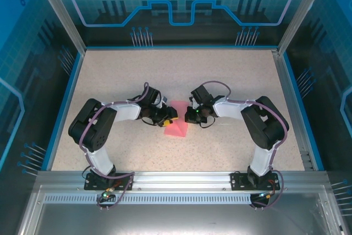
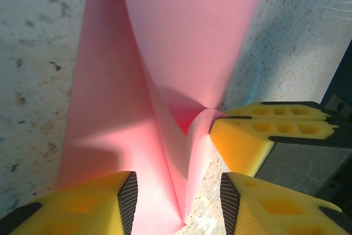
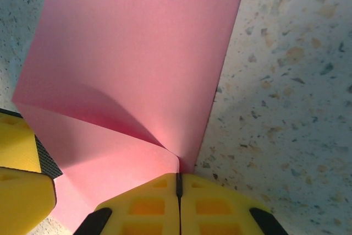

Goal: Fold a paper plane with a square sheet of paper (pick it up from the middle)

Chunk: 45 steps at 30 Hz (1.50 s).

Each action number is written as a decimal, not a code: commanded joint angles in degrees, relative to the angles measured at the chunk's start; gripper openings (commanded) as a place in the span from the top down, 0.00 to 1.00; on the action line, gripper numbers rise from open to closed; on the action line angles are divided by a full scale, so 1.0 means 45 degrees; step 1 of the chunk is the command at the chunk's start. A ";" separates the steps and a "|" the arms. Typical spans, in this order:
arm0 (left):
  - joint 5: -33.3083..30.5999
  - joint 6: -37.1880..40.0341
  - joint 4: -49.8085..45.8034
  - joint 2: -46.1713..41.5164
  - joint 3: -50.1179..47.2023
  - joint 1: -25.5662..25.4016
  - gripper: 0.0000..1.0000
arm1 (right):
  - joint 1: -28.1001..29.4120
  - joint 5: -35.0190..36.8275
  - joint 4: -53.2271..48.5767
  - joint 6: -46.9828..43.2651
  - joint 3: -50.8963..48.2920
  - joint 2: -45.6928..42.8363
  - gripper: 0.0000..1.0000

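The paper [image 1: 177, 126] lies near the middle of the table [image 1: 110, 81], partly folded. One layer is flat on the surface. A second layer rises from it in a soft curve and is not pressed down. The curve narrows to a raised ridge on the paper's near part.

At one edge of the paper, where the curved layer meets the flat one, the right gripper [image 3: 179, 182] has its jaws pressed together on the paper. It pinches a small bit of that edge. On the other side of the paper is the left gripper [image 2: 179, 202], with its jaws spread. They straddle the ridge, one finger over the flat layer and the other just off the paper's edge. A strip of bare table shows between the ridge and that second finger, so I judge the left jaws are gripping nothing yet.

The likely next step is to flatten the ridge into a crease, and this is where it could go wrong:
- If the left jaws close off the line of the ridge, the crease would set crooked and spoil the plane's symmetry.
- The right pinch holds very little paper. A pull from either arm could slip it free and let the curved layer spring back.
- A harder pull could tear the thin sheet at the pinch.
- A finger dragging on the flat layer could slide the whole paper across the smooth table.
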 commanded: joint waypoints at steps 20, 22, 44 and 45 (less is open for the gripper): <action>-0.0470 0.0740 -0.1616 0.0705 0.1407 -0.0257 0.67 | -0.0172 0.0089 -0.0446 -0.0065 0.0109 -0.0626 0.88; -0.0476 0.0788 -0.1690 0.0734 0.1400 -0.0261 0.67 | -0.0177 0.0156 -0.0528 -0.0046 0.0109 -0.0742 0.85; -0.4929 0.3927 -0.6891 -0.1889 0.3929 -0.0661 0.91 | -0.0532 0.6081 -0.2864 -0.0045 -0.1395 -0.6708 0.01; -0.5753 0.4217 -0.7687 -0.2013 0.4357 -0.0777 0.91 | -0.0616 0.6213 -0.2934 -0.0026 -0.1390 -0.6994 0.01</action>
